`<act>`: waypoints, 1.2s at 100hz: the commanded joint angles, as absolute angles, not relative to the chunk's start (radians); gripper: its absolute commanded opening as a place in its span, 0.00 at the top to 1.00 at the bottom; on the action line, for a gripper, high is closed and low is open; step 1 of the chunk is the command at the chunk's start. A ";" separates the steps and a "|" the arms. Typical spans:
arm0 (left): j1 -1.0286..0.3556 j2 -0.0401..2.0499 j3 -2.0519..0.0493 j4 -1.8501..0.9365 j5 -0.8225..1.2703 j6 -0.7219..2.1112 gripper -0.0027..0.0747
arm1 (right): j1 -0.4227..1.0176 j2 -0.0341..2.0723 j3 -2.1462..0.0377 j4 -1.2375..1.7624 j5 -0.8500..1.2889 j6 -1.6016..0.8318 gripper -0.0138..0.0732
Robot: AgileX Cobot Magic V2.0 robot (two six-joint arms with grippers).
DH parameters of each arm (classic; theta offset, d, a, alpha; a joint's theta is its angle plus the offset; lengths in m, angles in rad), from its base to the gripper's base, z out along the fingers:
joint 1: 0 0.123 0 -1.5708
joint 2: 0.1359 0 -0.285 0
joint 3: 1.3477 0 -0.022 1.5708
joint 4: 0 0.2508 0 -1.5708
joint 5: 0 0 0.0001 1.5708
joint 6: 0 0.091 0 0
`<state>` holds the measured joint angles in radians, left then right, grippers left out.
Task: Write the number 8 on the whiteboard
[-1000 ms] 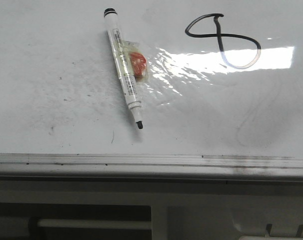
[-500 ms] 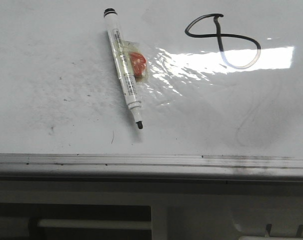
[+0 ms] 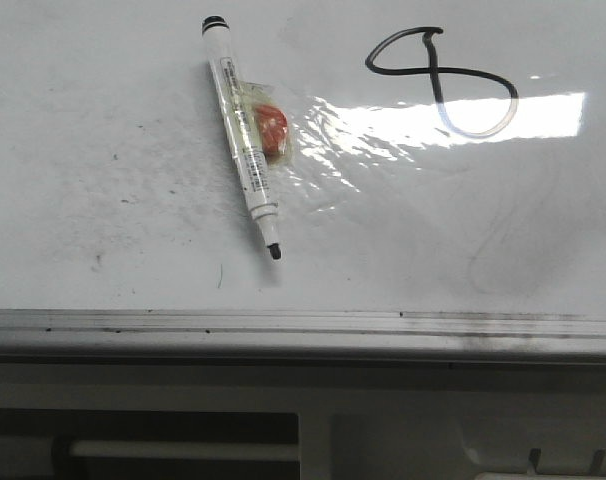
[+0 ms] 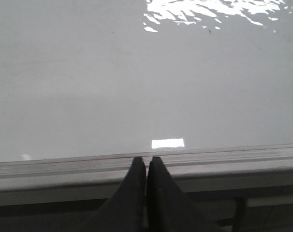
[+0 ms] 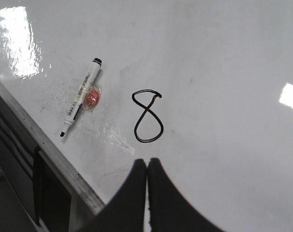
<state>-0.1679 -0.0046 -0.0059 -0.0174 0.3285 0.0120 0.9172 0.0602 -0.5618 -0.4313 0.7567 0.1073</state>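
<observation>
Black number 8 (image 3: 441, 80) drawn sideways, upper right of front view on whiteboard (image 3: 133, 150), uncapped marker (image 3: 242, 140) w/ red blob taped on, upper centre-left, tip toward silver edge, left gripper (image 4: 146, 164) & right gripper (image 5: 146, 166) jaws together, holding nothing.

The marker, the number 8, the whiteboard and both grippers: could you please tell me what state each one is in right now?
marker: lying flat on the board, uncapped, tip bare, held by neither gripper.
number 8: fully drawn, both loops closed.
whiteboard: smudged and specked, glare patch across it.
left gripper: shut, empty, over the board's edge strip.
right gripper: shut, empty.
</observation>
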 commanded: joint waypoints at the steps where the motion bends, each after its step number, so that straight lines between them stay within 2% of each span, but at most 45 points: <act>1: -0.166 -0.032 0.034 -0.024 0.284 0.000 0.99 | 0.911 0.074 -0.581 -0.456 0.683 0.105 0.89; 26: -0.166 -0.032 0.034 -0.024 0.284 0.000 0.99 | 0.906 0.074 -0.581 -0.476 0.709 0.105 0.89; 38: -0.166 -0.032 0.034 -0.024 0.284 0.000 0.99 | 0.838 0.085 -0.536 -0.531 0.675 0.107 0.89; 52: -0.166 -0.032 0.034 -0.024 0.284 0.000 0.99 | 0.638 0.098 -0.421 -0.456 0.538 0.115 0.89; 71: -0.166 -0.032 0.034 -0.024 0.284 0.000 0.99 | 0.291 0.098 -0.174 -0.230 0.169 0.114 0.89; 83: -0.166 -0.032 0.034 -0.024 0.284 0.000 0.99 | 0.123 0.094 -0.030 -0.184 0.044 0.114 0.89; 91: -0.166 -0.032 0.034 -0.024 0.284 0.000 0.99 | 0.060 0.081 0.027 -0.184 0.051 0.114 0.89; 100: -0.166 -0.032 0.034 -0.024 0.284 0.000 0.99 | 0.021 0.052 0.024 -0.180 0.199 0.114 0.89; 109: -0.166 -0.032 0.034 -0.024 0.284 0.000 0.99 | 0.015 -0.001 0.024 -0.178 0.294 0.114 0.89; 120: -0.166 -0.032 0.034 -0.024 0.282 0.000 0.99 | 0.015 -0.031 0.024 -0.177 0.300 0.114 0.89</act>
<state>-0.1679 -0.0046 -0.0059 -0.0174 0.3302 0.0104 0.0219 -0.0053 0.0127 -0.1779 0.3171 0.1107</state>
